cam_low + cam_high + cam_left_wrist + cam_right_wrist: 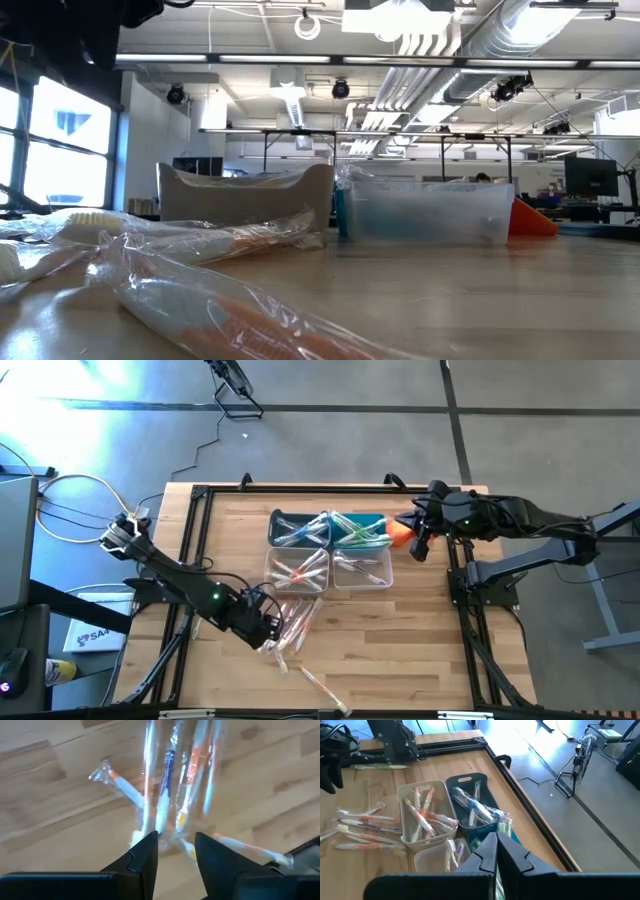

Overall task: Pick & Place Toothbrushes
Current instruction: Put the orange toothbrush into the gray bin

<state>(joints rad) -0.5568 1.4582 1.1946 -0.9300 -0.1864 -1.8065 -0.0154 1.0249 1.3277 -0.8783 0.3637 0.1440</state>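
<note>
A loose pile of wrapped toothbrushes (297, 618) lies flat on the wooden table, near its front left; most have orange or pink-red handles, one is blue (166, 775). My left gripper (270, 630) hangs just over the pile's near end, tipped steeply down. Its fingers are open (176, 851), with the toothbrushes showing below and beyond them, and I cannot see any touch. My right gripper (421, 546) is shut (496, 852) and waits in the air at the table's right, beside the orange cloth (400, 532). More toothbrushes fill the bins (425, 817).
Four small bins stand together mid-table: two dark teal ones (300, 528) at the back, a beige one and a clear one (362, 570) in front. A single toothbrush (322, 688) lies near the front edge. A black frame (200, 495) borders the table. Bare wood lies front right.
</note>
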